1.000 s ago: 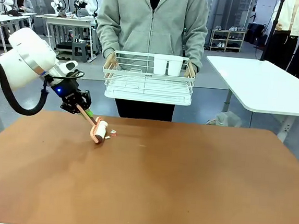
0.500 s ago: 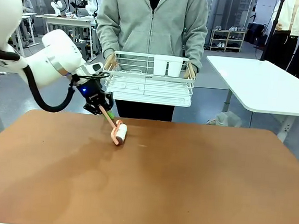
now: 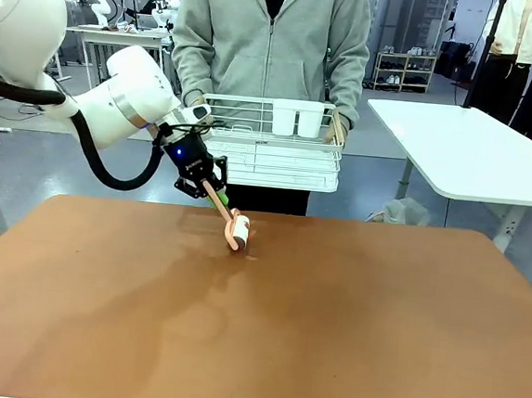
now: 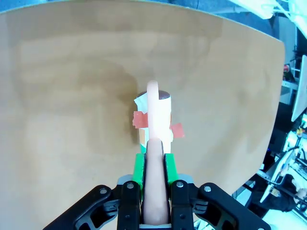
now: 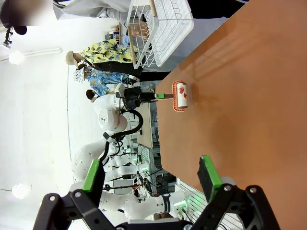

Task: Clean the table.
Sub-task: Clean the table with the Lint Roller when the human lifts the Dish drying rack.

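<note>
The reddish-brown table [image 3: 264, 329] spreads across the front view. My left gripper [image 3: 206, 186] is shut on the pinkish handle of a lint roller [image 3: 238, 231], whose white drum rests on the table near the far edge, left of centre. In the left wrist view the green pads [image 4: 139, 167] clamp the handle, and red paper scraps stick to the lint roller's drum [image 4: 156, 112]. My right gripper [image 5: 149, 175] is open and holds nothing, hovering over the table [image 5: 249, 96]. From there the lint roller [image 5: 181, 96] shows farther off.
A person stands at the far edge holding a white wire rack [image 3: 270, 153] with two white cups [image 3: 297, 118] in it, just above and beyond the roller. A white table [image 3: 475, 152] stands at the back right.
My left gripper has swept the roller to the right along the far edge. The small scraps beside the drum one second ago no longer lie on the table.
</note>
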`<action>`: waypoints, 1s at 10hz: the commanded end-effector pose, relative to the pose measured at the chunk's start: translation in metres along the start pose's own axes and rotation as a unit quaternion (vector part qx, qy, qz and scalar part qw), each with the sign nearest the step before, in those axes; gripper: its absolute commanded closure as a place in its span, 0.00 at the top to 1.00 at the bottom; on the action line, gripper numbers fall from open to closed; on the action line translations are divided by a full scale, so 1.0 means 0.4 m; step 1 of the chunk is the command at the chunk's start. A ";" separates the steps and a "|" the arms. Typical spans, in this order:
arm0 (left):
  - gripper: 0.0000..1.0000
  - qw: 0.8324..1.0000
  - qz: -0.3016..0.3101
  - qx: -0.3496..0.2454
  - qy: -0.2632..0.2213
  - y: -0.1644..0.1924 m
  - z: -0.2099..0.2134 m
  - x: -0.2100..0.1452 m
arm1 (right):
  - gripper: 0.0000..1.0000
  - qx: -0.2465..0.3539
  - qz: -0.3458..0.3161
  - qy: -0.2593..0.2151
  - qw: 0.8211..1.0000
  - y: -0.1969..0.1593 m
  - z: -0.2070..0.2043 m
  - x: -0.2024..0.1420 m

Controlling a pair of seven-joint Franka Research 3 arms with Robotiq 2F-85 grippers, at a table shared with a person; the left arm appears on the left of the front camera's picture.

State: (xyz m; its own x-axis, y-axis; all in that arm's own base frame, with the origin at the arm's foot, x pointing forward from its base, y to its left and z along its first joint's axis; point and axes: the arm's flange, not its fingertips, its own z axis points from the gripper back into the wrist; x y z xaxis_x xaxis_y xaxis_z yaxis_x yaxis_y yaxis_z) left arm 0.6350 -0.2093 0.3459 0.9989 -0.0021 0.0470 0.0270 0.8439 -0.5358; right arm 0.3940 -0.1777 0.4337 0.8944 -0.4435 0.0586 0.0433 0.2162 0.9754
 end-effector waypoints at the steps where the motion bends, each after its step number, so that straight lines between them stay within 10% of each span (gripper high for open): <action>1: 0.21 1.000 0.011 0.013 0.002 -0.025 0.070 0.003 | 1.00 0.005 0.000 -0.002 1.000 0.006 -0.001 -0.009; 7: 0.21 0.999 -0.014 0.035 0.018 -0.062 0.275 -0.064 | 1.00 0.005 0.000 -0.002 1.000 0.006 -0.001 -0.009; 10: 0.21 0.978 -0.085 0.187 0.015 0.059 0.505 -0.109 | 1.00 0.005 0.000 -0.002 1.000 0.006 -0.001 -0.009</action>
State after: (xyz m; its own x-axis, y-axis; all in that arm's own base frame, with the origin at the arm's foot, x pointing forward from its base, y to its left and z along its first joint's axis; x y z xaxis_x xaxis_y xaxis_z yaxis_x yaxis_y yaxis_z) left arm 0.5986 -0.1145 0.4877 0.9940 -0.0882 0.0642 0.1042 0.9424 -0.3177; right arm 0.3939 -0.1778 0.4338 0.8942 -0.4437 0.0587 0.0434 0.2165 0.9753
